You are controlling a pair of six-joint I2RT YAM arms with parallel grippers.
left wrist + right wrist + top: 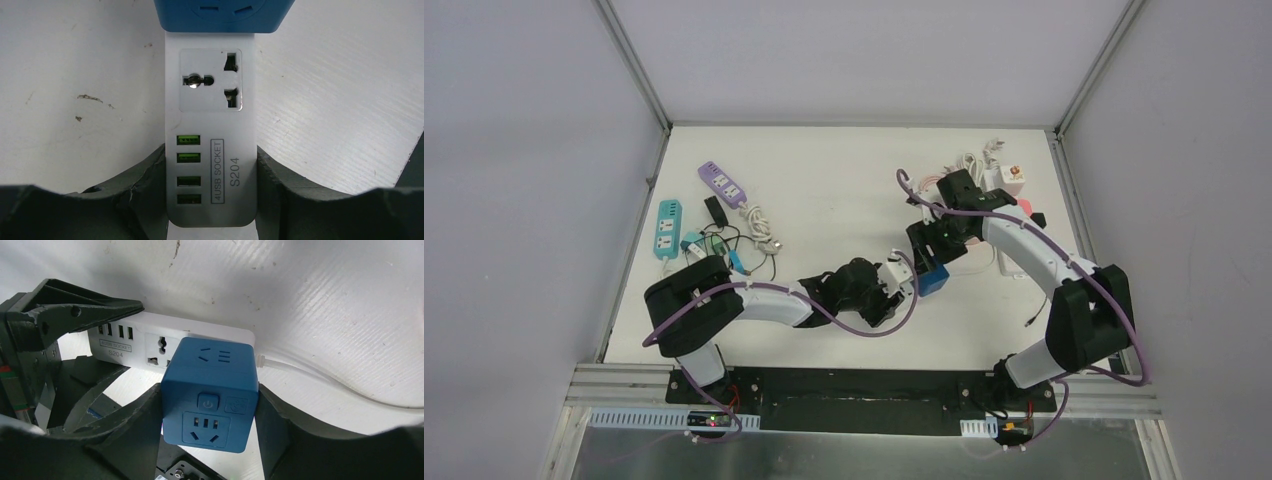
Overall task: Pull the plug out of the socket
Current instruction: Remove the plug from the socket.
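The socket is a white power strip (210,125) marked "4USB SOCKET", with four USB ports and one universal outlet; it lies mid-table (902,272). My left gripper (211,156) is shut on its USB end, one dark finger (145,185) pressed to each long side. The plug is a blue cube adapter (210,390) sitting on the strip's (150,342) far end; whether its pins are seated is hidden. My right gripper (210,406) is shut on the cube's two sides. In the left wrist view the blue cube (220,15) covers the strip's top end.
A thin white cable (320,380) runs from the strip to the right. A purple strip (721,183), a teal strip (668,229) and tangled black cables (739,245) lie at the left. More white plugs and cords (999,170) sit at the back right.
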